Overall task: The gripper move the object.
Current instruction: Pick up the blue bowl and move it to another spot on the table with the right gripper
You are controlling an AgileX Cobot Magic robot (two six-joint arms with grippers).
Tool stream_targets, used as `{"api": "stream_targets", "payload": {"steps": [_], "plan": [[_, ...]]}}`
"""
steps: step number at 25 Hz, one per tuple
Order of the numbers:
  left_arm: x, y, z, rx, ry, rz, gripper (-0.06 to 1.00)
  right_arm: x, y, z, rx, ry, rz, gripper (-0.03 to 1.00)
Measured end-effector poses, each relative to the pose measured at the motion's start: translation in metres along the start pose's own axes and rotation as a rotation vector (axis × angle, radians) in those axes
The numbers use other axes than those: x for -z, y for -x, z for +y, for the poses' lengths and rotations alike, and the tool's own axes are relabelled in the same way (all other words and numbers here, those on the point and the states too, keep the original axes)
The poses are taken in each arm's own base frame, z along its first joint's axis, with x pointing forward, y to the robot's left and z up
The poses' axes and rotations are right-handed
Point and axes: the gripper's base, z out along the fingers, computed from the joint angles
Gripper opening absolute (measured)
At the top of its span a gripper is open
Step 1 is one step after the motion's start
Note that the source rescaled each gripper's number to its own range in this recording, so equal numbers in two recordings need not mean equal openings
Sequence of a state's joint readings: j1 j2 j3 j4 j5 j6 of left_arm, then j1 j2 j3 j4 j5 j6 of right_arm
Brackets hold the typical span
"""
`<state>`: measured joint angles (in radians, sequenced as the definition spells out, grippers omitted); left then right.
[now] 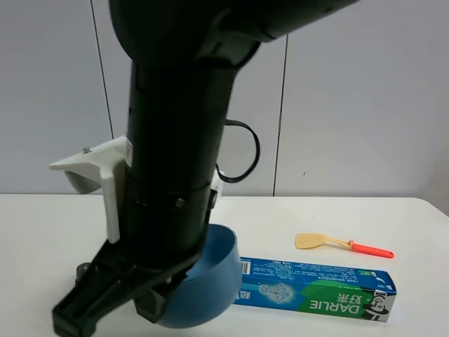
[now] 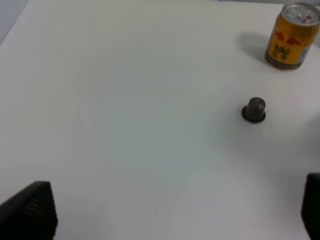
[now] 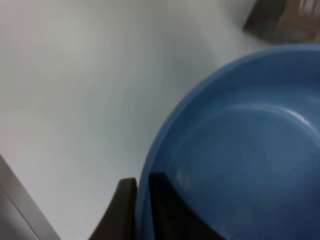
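Right gripper (image 3: 142, 181) is doing the work: its jaws are pinching the rim of the round matte blue plastic bowl (image 1: 214, 277), which is tilting steeply over the white tabletop (image 1: 42, 225). Your left gripper (image 2: 170, 207) is hanging with jaws spread wide, no bowl near.

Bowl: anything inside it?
The bowl interior that shows is bare, apart from one finger of the right end effector inside the rim. The rest is out of frame or behind the arm.
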<state>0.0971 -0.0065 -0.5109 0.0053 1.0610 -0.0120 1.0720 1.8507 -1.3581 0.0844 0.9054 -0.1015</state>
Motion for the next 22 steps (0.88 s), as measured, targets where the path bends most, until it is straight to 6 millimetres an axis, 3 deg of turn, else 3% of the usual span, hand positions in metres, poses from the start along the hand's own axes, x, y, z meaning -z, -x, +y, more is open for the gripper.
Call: {"api": "stream_targets", "payload": {"steps": [5, 10, 22], "plan": [[0.0, 0.0, 0.0, 0.0, 0.0, 0.0, 1.0, -0.011, -0.028, 0.0, -0.009, -0.01, -0.051, 0.0], [0.0, 0.0, 0.0, 0.0, 0.0, 0.0, 1.0, -0.03, -0.043, -0.007, -0.037, -0.022, -0.088, 0.0], [0.0, 0.0, 0.0, 0.0, 0.0, 0.0, 1.0, -0.041, -0.043, -0.016, -0.059, -0.037, -0.127, 0.0]]}}
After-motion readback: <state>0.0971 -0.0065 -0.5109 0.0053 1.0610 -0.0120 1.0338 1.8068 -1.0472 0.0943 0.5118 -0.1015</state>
